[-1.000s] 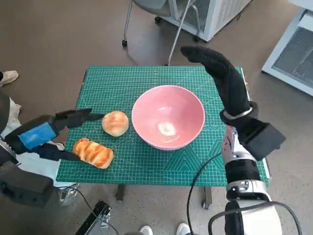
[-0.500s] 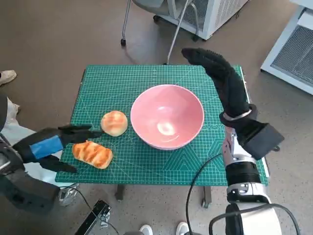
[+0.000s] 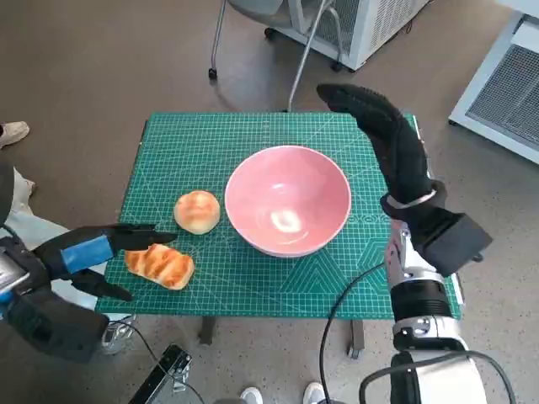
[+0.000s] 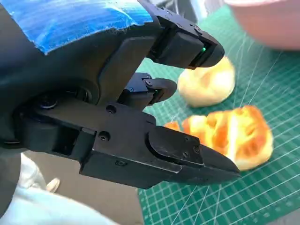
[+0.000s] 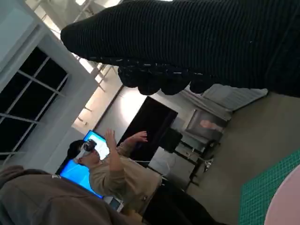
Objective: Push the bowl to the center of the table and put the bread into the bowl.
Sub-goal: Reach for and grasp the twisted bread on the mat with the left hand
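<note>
A pink bowl (image 3: 288,199) stands near the middle of the green mat-covered table (image 3: 202,139). Left of it lie a round bun (image 3: 197,210) and, nearer the front edge, a long glazed bread (image 3: 160,263). My left hand (image 3: 93,255) hovers at the table's left front corner with fingers spread on either side of the long bread's left end, holding nothing. In the left wrist view the fingers (image 4: 187,164) stand apart just short of the long bread (image 4: 232,136), the bun (image 4: 208,84) beyond it. My gloved right hand (image 3: 383,135) is raised flat beside the bowl's right rim, fingers extended.
A chair's legs and castors (image 3: 253,42) and a white cabinet (image 3: 354,25) stand behind the table. A person (image 5: 103,173) stands far off in the right wrist view. A shoe (image 3: 13,130) shows on the floor at left. A cable (image 3: 337,311) hangs by the right arm.
My left hand has drawn back and down toward the table's left front corner, from beside the bun to beside the long bread. The right hand and bowl stay put.
</note>
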You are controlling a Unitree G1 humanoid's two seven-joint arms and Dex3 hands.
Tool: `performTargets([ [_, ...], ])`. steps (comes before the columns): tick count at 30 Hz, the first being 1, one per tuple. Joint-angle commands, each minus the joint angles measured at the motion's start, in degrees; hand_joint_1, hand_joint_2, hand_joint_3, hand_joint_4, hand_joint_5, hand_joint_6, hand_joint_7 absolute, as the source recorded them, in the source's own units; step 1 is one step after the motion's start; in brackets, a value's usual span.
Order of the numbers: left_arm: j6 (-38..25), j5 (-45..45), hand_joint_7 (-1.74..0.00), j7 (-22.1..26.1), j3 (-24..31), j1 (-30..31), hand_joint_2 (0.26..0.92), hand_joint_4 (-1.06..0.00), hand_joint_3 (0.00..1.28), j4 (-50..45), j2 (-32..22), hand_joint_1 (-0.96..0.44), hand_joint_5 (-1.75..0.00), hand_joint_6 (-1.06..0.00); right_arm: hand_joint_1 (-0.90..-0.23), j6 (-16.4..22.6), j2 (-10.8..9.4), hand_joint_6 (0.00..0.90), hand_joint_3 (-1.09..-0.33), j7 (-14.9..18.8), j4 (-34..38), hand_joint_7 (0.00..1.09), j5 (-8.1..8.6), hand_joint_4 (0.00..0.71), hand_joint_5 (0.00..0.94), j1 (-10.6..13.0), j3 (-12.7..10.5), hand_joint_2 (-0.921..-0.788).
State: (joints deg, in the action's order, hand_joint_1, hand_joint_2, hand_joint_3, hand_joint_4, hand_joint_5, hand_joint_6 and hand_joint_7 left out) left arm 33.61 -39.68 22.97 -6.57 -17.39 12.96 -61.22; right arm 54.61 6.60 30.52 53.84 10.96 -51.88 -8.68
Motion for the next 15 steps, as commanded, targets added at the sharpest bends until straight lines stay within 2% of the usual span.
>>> performTargets([
  [1, -0.2, -2.6, -0.01, -1.3, -2.6, -1.7, 0.759, -0.26, 0.01, 2.6, 1.4, -0.16, 0.0, -0.42, -0.638, -0.5, 0.4, -0.001, -0.743, -0.6, 0.1, 0.69, -0.12, 0.295, 0.009, 1.7, 0.0, -0.921],
  [15, -3.4, -11.0, 0.0, -4.0, -10.5, -7.1, 0.782, -0.26, 0.01, 10.0, 5.9, -0.17, -0.01, -0.41, -0.635, -0.7, 0.1, -0.001, -0.743, -0.7, 0.1, 0.69, 0.49, 0.3, 0.01, 2.2, -0.1, -0.921],
])
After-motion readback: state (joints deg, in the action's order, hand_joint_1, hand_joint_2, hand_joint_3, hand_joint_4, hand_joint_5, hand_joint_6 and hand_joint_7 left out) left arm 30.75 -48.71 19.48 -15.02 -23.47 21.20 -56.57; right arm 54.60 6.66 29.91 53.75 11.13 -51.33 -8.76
